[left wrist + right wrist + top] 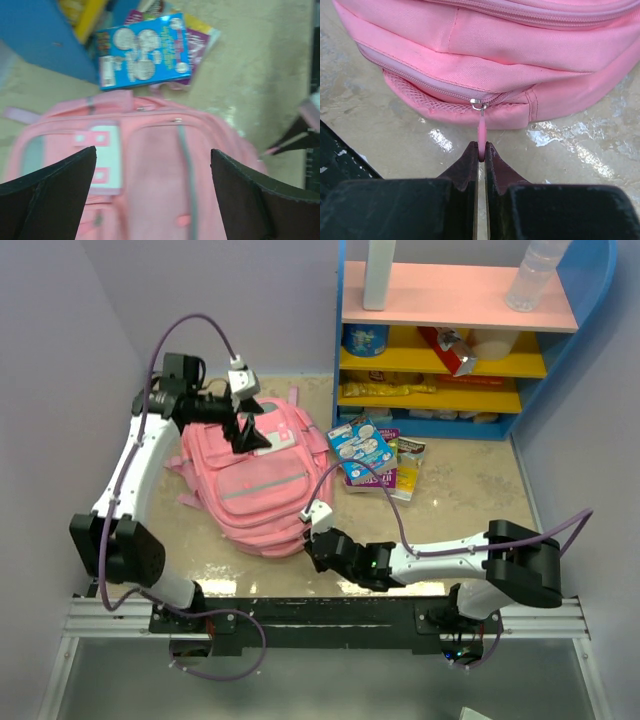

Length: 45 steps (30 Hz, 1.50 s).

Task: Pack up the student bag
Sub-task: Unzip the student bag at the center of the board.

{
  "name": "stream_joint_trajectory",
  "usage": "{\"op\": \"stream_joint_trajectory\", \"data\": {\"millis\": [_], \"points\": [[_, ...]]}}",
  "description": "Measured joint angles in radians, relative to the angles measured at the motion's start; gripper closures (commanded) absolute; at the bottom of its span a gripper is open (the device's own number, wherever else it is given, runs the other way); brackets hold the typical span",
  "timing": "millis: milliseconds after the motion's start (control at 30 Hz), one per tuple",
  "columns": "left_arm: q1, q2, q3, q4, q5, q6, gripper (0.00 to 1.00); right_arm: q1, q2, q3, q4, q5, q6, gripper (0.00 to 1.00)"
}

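The pink student bag (pixel 255 485) lies flat on the table, grey-and-white patch up. It also shows in the left wrist view (pixel 150 165) and the right wrist view (pixel 520 45). My left gripper (pixel 247 435) hovers open above the bag's top end, jaws wide apart, nothing between them. My right gripper (pixel 481 152) is at the bag's near edge, shut on the pink zipper pull (pixel 482 132) that hangs from the metal slider (pixel 477 105). In the top view the right gripper (pixel 315 540) touches the bag's lower right corner.
A blue booklet (pixel 362 448) lies on other books (pixel 400 475) to the right of the bag; it also shows in the left wrist view (pixel 142 50). A blue and yellow shelf unit (pixel 450 350) with a pink top holds packets at the back right.
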Motion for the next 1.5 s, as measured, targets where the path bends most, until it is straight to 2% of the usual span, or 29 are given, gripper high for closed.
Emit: {"op": "stream_joint_trajectory", "data": {"millis": [167,267,433,667,800,867,1100,1300,1400,1500], "points": [[0.053,0.261,0.328,0.041,-0.138,0.083,0.0,0.0,0.009,-0.002,-0.012,0.019,0.036,1.0],[0.064,0.436,0.457,0.072,-0.211,0.098,0.0,-0.006,0.034,0.013,-0.027,0.019,0.05,1.0],[0.074,0.651,0.53,0.096,-0.264,0.114,0.0,-0.047,0.044,0.028,-0.049,0.01,0.062,1.0],[0.103,0.764,0.579,0.137,-0.312,0.066,0.0,-0.122,0.043,0.043,-0.078,-0.018,0.064,1.0],[0.163,0.768,0.582,0.161,-0.307,0.034,0.0,-0.14,0.045,0.078,-0.106,-0.036,0.06,1.0],[0.211,0.755,0.532,0.182,-0.298,0.029,0.0,-0.155,0.048,0.093,-0.111,-0.047,0.053,1.0],[0.4,0.629,0.19,0.171,-0.235,0.099,0.0,-0.28,0.092,0.15,-0.13,-0.094,-0.003,1.0],[0.487,0.442,-0.048,0.145,-0.233,0.224,0.0,-0.364,0.133,0.184,-0.13,-0.098,-0.063,1.0],[0.516,0.398,-0.052,0.061,-0.236,0.27,0.0,-0.375,0.145,0.188,-0.123,-0.107,-0.084,1.0],[0.528,0.389,0.054,-0.103,-0.227,0.321,0.0,-0.374,0.149,0.188,-0.113,-0.118,-0.095,1.0]]}}
